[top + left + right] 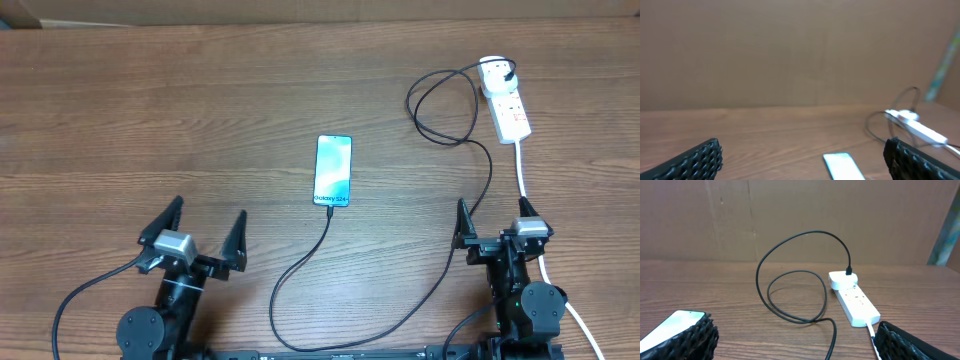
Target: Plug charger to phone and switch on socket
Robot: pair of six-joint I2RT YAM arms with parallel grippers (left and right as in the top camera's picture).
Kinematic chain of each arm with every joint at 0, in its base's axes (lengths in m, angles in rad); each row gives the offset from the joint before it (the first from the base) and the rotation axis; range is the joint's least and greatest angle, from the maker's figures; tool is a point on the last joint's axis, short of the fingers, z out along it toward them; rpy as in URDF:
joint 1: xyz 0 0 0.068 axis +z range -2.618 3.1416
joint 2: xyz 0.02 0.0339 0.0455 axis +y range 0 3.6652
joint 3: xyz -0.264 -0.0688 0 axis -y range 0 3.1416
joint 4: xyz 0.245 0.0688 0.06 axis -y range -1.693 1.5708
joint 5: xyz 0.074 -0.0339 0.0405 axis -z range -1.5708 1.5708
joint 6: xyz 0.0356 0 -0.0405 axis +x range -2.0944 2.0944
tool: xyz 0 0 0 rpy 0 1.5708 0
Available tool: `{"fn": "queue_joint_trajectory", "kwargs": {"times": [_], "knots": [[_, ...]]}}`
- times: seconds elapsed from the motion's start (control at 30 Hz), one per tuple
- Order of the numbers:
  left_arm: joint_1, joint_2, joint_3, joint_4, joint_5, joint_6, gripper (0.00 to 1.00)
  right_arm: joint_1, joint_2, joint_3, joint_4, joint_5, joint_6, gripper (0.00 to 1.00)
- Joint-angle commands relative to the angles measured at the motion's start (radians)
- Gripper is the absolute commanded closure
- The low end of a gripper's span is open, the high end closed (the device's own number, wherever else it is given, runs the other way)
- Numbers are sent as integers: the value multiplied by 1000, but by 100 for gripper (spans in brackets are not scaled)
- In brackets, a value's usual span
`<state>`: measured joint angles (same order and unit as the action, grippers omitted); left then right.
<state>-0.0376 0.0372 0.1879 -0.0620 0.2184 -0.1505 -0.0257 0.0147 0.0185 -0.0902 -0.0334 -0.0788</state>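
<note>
Charger cable (326,220): tip at Galaxy phone (333,170), plug in white power strip (505,100). Wooden bench (150,100). Left tool (210,207), right tool (491,205): fingers apart, empty.

The overhead camera is looking straight down on the whole table (150,110) from high above. The left wrist camera is sitting at the near left, facing the far cardboard wall (790,50). It is catching the phone (844,165) close by and the socket (917,127) far right. The right wrist camera is facing the same way from nearer the socket. All three views are sharing phone and socket.
</note>
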Motion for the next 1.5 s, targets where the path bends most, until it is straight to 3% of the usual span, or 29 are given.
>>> {"fn": "queue_joint_trajectory", "kwargs": {"times": [0.0,0.33,0.6,0.77,0.9,1.1,1.47], "knots": [[-2,-31,-63,62,-124,-8,0,-3,-12,-10,6,10,-1,0],[-2,-34,-183,190,-237,-56,0,-3,-12,-10,6,10,-1,0],[1,-34,-183,93,-356,-51,0,-3,-12,-10,6,10,-1,0],[1,-34,-183,-4,-367,-25,0,-3,-12,-10,6,10,-1,0],[1,-34,-183,-4,-357,82,1,-3,-12,-10,6,10,-1,0],[1,-34,-183,-9,-330,145,1,-3,-12,-10,6,10,-1,0],[1,-34,-183,-11,-326,151,0,-3,-12,-10,6,10,-1,0]]}}
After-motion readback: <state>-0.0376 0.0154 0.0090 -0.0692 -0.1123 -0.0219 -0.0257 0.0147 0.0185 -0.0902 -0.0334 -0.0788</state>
